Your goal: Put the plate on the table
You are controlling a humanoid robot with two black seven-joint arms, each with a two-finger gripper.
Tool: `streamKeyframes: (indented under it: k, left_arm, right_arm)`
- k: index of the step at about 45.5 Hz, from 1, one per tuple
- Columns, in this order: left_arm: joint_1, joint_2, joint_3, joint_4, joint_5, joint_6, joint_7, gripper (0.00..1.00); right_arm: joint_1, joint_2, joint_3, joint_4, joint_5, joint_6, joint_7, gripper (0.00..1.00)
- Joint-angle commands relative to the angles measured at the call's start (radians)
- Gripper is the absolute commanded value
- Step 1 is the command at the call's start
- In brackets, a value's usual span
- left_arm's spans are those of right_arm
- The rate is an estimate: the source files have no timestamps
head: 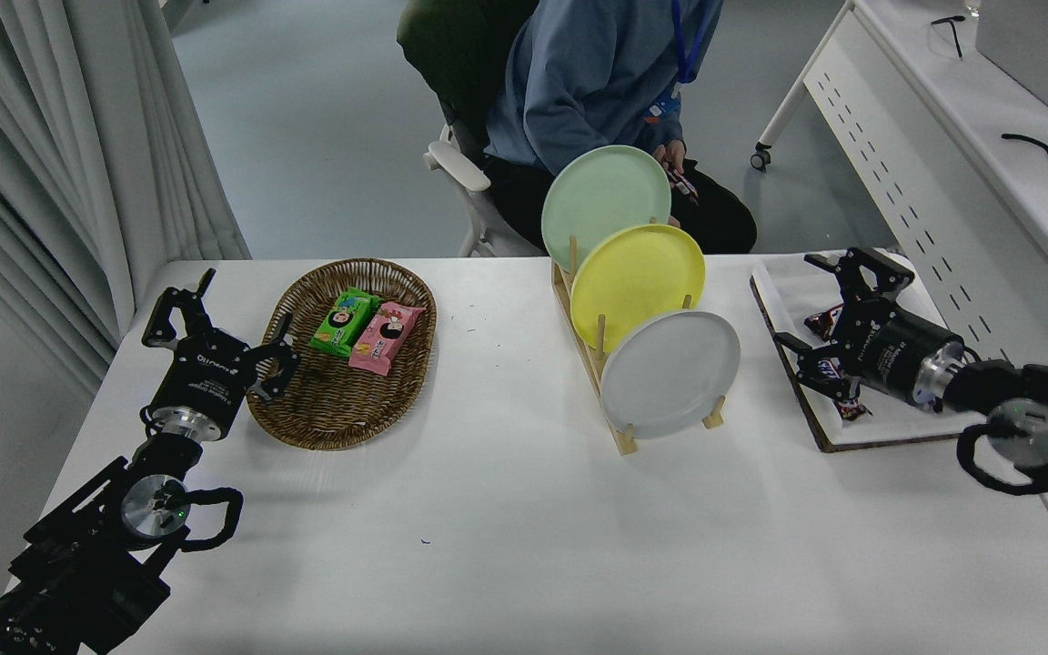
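Note:
The light grey plate (670,373) stands on edge in the front slot of a wooden rack (619,435) on the white table (506,528). A yellow plate (637,284) and a pale green plate (604,197) stand behind it in the same rack. My right gripper (806,305) is open and empty, lying sideways to the right of the grey plate and pointing left toward it, a short gap away, above the tray. My left gripper (219,314) is open and parked at the lower left beside the basket.
A wicker basket (342,414) with two snack packs is at the left. A white tray (888,428) with candy bars lies at the right under my right gripper. A person sits at the far side behind the rack. A white desk (942,173) stands at the right.

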Motion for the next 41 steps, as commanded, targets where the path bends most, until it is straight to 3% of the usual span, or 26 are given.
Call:
streamKeyframes:
  k: [1, 6, 15, 20, 33, 41]
  left_arm:
    - [0.0, 0.0, 0.0, 0.001, 0.0, 0.0, 0.0, 1.0]
    - [0.0, 0.0, 0.0, -0.001, 0.0, 0.0, 0.0, 1.0]
    - [0.0, 0.0, 0.0, 0.001, 0.0, 0.0, 0.0, 1.0]
    - [0.0, 0.0, 0.001, -0.001, 0.0, 0.0, 0.0, 1.0]
    - [0.0, 0.0, 0.0, -0.001, 0.0, 0.0, 0.0, 1.0]
    - [0.0, 0.0, 0.0, 0.0, 0.0, 0.0, 0.0, 1.0]
  right_arm:
    - [0.133, -0.039, -0.2, 0.122, 0.012, -0.002, -0.001, 1.0]
    - [0.134, -0.017, -0.194, 0.128, 0.039, -0.019, -0.014, 1.0]
    - [0.153, 0.018, -0.177, 0.128, 0.177, -0.035, -0.217, 1.0]
    - [0.145, 0.021, -0.105, 0.119, 0.217, -0.051, -0.278, 1.0]
    - [0.099, 0.037, 0.085, 0.108, 0.225, -0.124, -0.402, 1.0]
    - [0.09, 0.07, 0.121, 0.082, 0.227, -0.232, -0.404, 1.0]
